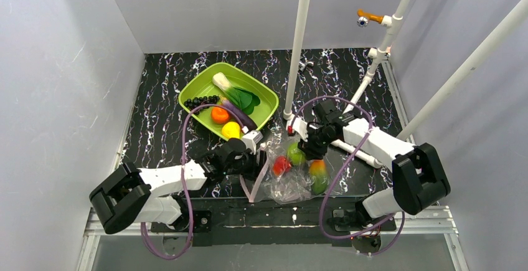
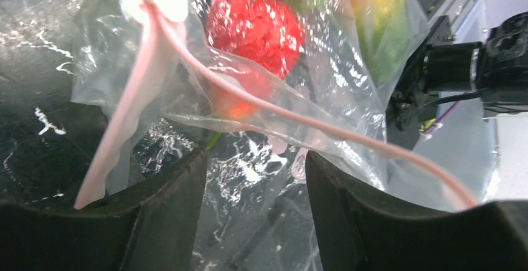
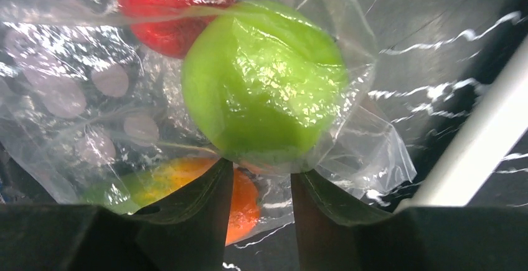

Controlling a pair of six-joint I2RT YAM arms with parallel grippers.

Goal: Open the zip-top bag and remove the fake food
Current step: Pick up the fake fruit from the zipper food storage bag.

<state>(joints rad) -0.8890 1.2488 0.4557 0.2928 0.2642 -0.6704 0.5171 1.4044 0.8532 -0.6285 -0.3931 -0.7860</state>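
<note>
The zip-top bag (image 1: 292, 180) lies crumpled near the table's front edge, its pink zip strip (image 2: 299, 118) hanging slack and parted on the left. Fake food inside it: a green apple (image 3: 264, 84), a red fruit (image 2: 255, 28) and an orange-green fruit (image 1: 319, 174). My left gripper (image 2: 255, 159) is open at the bag's left side, with loose film lying between its fingers. At the bag's far side my right gripper (image 3: 261, 171) stands only partly open, its tips against the film just under the apple. More fake food sits in the tray: leafy green (image 1: 233, 93), grapes (image 1: 200, 101), eggplant (image 1: 240, 115), orange (image 1: 219, 115), lemon (image 1: 231, 129).
The lime-green tray (image 1: 205, 84) stands at the back left of the black marbled table. An upright white pipe (image 1: 297, 47) rises just behind the bag. A slanted pipe frame (image 1: 386, 34) with taps runs beside the right arm. The table's front edge is right below the bag.
</note>
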